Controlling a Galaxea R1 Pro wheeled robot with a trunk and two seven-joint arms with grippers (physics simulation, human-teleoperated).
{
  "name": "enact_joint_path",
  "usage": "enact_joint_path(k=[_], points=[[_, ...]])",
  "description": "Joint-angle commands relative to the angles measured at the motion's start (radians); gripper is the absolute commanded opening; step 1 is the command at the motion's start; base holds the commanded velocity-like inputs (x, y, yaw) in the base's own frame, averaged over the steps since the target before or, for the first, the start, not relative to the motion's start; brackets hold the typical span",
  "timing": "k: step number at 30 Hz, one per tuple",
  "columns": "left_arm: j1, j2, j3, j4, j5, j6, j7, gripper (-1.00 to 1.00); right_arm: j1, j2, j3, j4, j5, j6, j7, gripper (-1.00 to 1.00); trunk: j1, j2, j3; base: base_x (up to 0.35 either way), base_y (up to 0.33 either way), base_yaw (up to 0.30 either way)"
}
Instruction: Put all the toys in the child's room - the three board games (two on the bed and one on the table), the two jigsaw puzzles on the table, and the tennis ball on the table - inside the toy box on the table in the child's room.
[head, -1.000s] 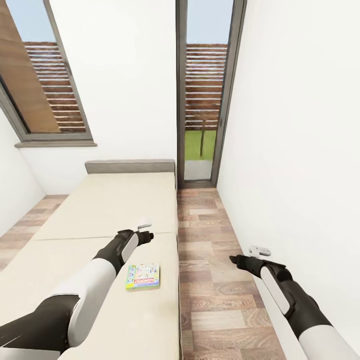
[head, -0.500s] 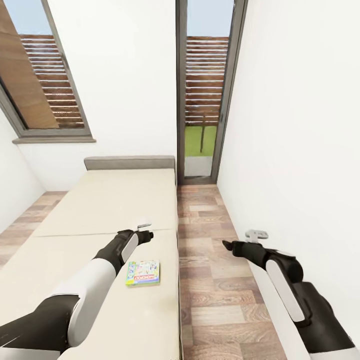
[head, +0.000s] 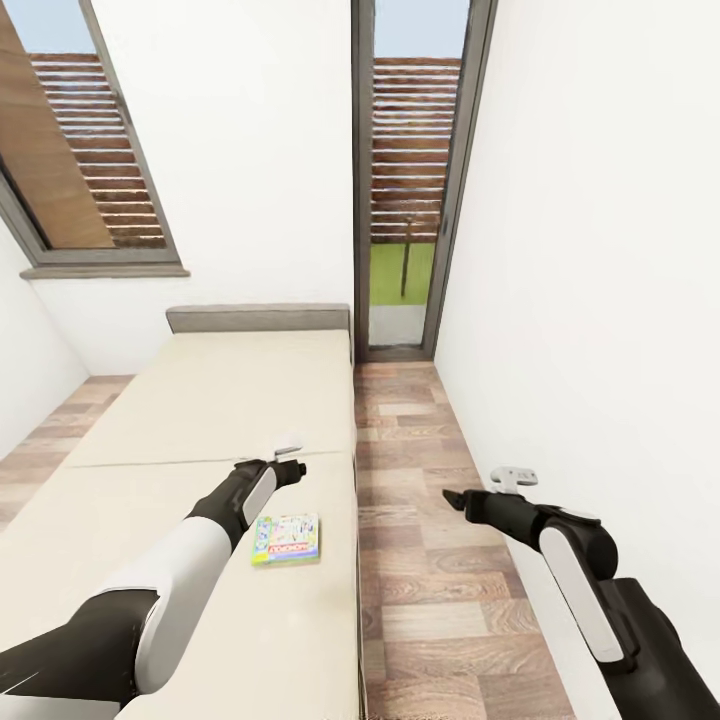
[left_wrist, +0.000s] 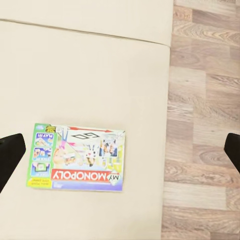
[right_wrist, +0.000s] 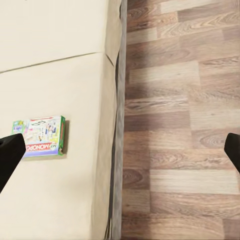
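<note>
One board game (head: 287, 539), a flat green and white Monopoly box, lies near the right edge of the beige bed (head: 215, 400). My left gripper (head: 299, 468) hovers open just above and beyond it. The left wrist view looks down on the game (left_wrist: 77, 157) between the spread fingers of the left gripper (left_wrist: 120, 155). My right gripper (head: 449, 497) is open and empty over the wooden floor, to the right of the bed. In the right wrist view the game (right_wrist: 42, 136) lies off to one side. The table, toy box, jigsaw puzzles and tennis ball are out of view.
A strip of wood floor (head: 420, 470) runs between the bed and a white wall (head: 600, 260) close on my right. A grey headboard (head: 258, 318) ends the bed. Behind it are a tall glass door (head: 405, 200) and a window (head: 70, 150).
My right arm has swung its gripper a little forward and left over the floor. The whole view has crept forward slightly. The left gripper and the game stay put.
</note>
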Motion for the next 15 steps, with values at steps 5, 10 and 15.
enact_joint_path(k=[5, 10, 15], points=[[-0.001, -0.001, 0.004, 0.002, 0.010, -0.006, 0.006, 1.00, -0.001, -0.001, -0.011, -0.001, -0.022, 0.005, -0.008, 1.00, 0.001, -0.002, -0.010, 0.000, 0.000, 0.000], [-0.001, -0.001, 0.003, 0.003, 0.009, -0.011, 0.006, 1.00, 0.000, -0.001, -0.013, 0.000, -0.026, 0.004, -0.007, 1.00, 0.001, -0.002, -0.019, 0.000, 0.000, 0.000], [-0.001, -0.002, 0.002, 0.003, 0.009, -0.012, 0.006, 1.00, 0.000, -0.001, -0.014, 0.000, -0.027, 0.004, -0.007, 1.00, 0.001, -0.002, -0.027, 0.000, 0.000, 0.000]])
